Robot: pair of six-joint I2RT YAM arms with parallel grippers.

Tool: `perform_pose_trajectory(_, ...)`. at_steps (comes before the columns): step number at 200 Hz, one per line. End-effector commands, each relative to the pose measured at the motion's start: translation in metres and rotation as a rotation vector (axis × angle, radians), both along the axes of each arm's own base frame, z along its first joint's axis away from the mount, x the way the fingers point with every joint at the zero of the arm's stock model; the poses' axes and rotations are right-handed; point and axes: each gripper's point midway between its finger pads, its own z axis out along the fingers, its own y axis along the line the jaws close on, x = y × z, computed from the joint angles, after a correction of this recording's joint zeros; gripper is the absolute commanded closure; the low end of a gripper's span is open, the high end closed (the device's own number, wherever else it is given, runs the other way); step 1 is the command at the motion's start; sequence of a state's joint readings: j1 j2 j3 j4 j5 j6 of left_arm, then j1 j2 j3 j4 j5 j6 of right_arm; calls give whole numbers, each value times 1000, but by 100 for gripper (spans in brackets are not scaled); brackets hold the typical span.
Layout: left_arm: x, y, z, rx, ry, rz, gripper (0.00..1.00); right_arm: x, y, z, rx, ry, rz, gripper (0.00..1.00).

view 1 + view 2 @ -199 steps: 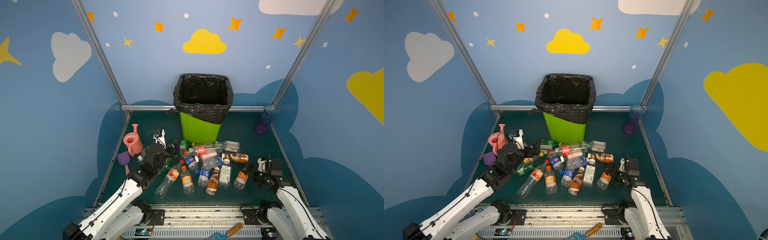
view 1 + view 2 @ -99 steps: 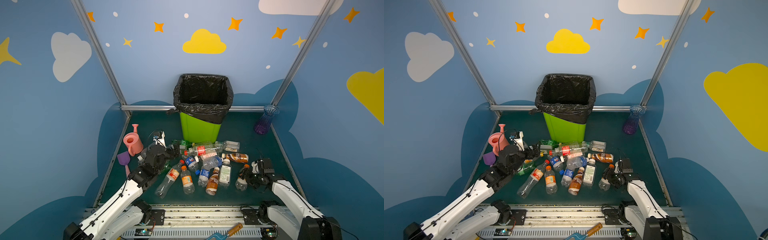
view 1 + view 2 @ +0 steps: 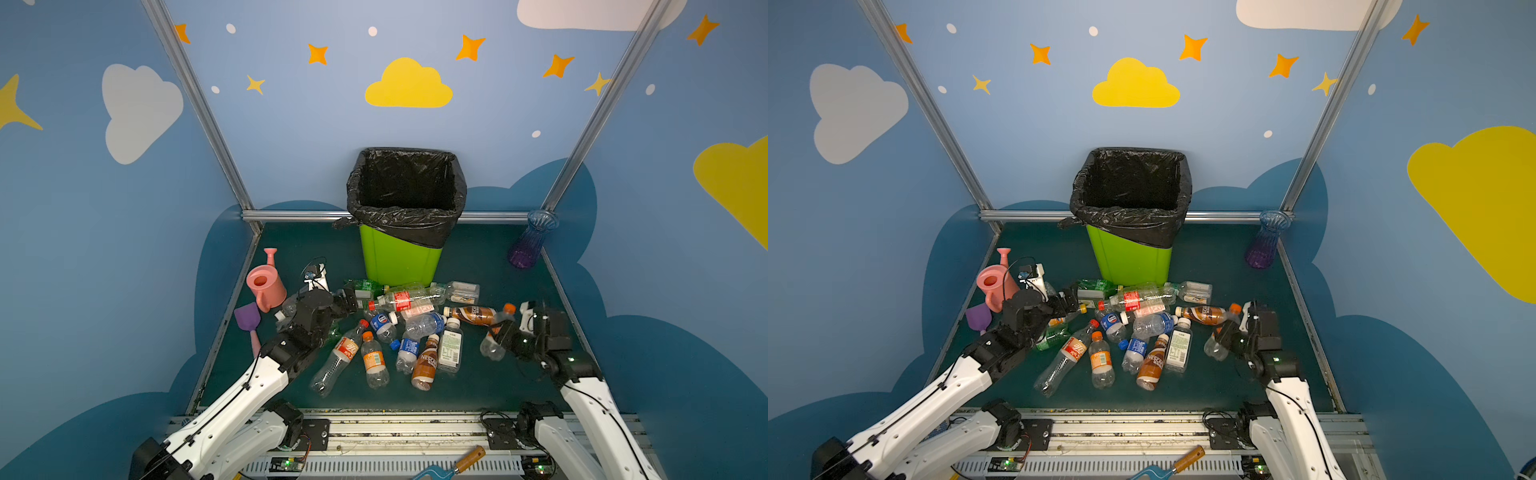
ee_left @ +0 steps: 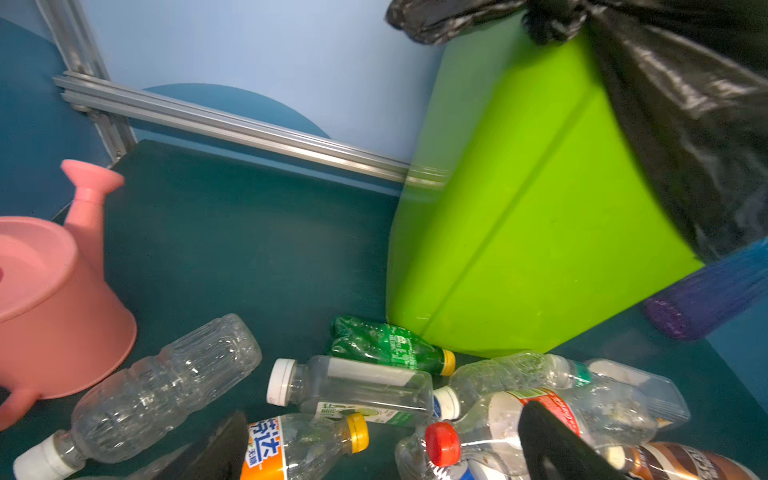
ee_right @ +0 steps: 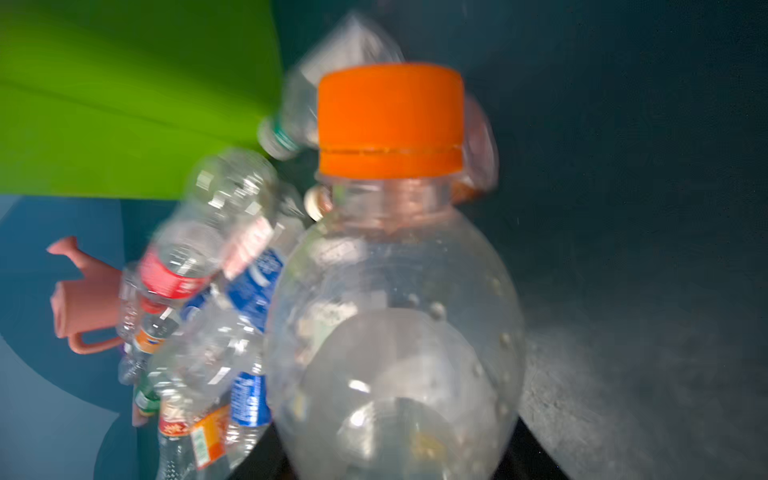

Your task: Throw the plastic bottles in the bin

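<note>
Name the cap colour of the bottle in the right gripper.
Orange. The cap of that bottle shows best in the right wrist view.

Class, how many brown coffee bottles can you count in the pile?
2. The far brown bottle lies sideways, right of centre; the near brown bottle lies nearer the camera, cap pointing away. Others may be hidden.

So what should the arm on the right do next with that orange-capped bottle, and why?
Probably lift the orange-capped bottle straight up. The right gripper is shut on it, but it is low, near the floor at the edge of the pile. The bin at the back has its rim much higher, so the bottle likely needs height first.
</note>
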State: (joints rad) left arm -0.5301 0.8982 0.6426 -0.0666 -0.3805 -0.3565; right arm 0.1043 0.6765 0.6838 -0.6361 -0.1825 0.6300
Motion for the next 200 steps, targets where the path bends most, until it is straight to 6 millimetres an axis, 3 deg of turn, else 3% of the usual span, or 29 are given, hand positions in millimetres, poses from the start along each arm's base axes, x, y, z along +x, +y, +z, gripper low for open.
perform_pose_trajectory(1, 1, 21, -15, 24, 31, 104, 0, 8, -29, 126, -193, -326, -56, 51)
perform_pose_trajectory(19, 2, 28, -26, 12, 55, 129, 0, 10, -37, 227, -268, -558, -81, 50)
perform_pose_trajectory(36, 3, 31, -36, -2, 80, 140, 0, 17, -34, 301, -261, -744, -89, 49)
perform_pose_trajectory(44, 3, 32, -41, -7, 94, 145, 0, 23, -28, 331, -227, -823, -73, 49)
perform_pose_trajectory(68, 2, 35, -53, -13, 133, 155, 0, 60, -3, 379, -55, -940, -7, 48)
perform_pose_trajectory(90, 2, 34, -58, -16, 153, 149, 0, 128, 53, 390, 139, -920, 169, 48)
perform_pose_trajectory(104, 2, 34, -60, -17, 158, 148, 0, 165, 119, 383, 130, -866, 335, 42)
perform_pose_trajectory(117, 1, 34, -61, -17, 162, 149, 0, 182, 189, 366, 87, -785, 551, 33)
perform_pose_trajectory(126, 1, 35, -62, -15, 168, 152, 0, 187, 215, 352, 32, -726, 637, 21)
perform_pose_trajectory(132, 0, 36, -62, -14, 172, 154, 0, 183, 215, 351, -3, -705, 640, 17)
perform_pose_trajectory(133, 0, 36, -62, -15, 172, 154, 0, 190, 218, 348, -7, -706, 636, 16)
perform_pose_trajectory(157, -4, 41, -66, -10, 184, 168, 0, 191, 192, 361, -26, -729, 544, 4)
perform_pose_trajectory(173, -6, 45, -65, -8, 174, 187, 0, 178, 181, 377, -76, -760, 515, 2)
perform_pose_trajectory(191, -8, 48, -64, -4, 160, 193, 0, 170, 174, 378, -64, -781, 468, 2)
perform_pose_trajectory(200, -8, 49, -63, 0, 159, 196, 0, 161, 167, 387, -24, -891, 425, 2)
